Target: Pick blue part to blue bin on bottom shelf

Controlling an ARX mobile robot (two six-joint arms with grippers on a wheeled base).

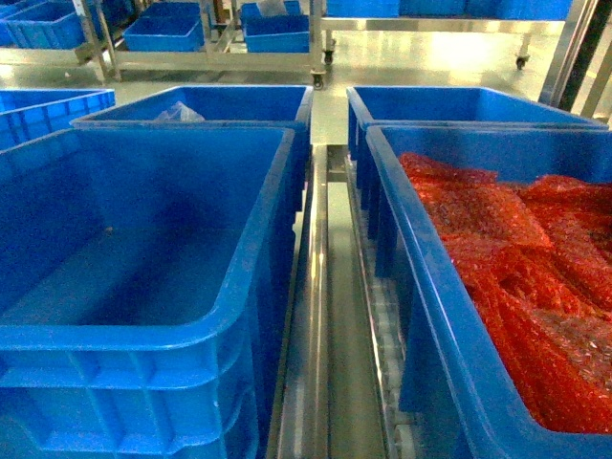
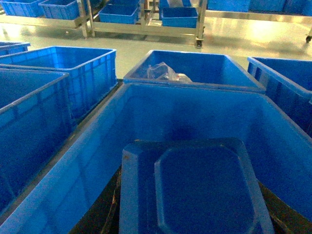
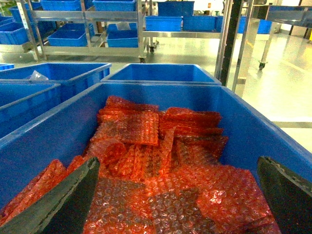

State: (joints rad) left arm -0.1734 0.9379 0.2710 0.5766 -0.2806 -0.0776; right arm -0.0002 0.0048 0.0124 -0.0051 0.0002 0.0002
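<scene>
Light: bright, from overhead.
Glare: washes the glossy pale floor (strongest in the wrist views).
Focus: soft throughout; the dark right gripper fingers blur.
Shadow: inside the large bright-blue plastic crate.

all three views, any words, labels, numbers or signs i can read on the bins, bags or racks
None can be read in any view.
Blue bin: plain walls, no label visible.
Red bubble-wrap bags: no print visible.
Blue part in the left gripper: no marking visible.
Far racks: too small and blurred to tell.
</scene>
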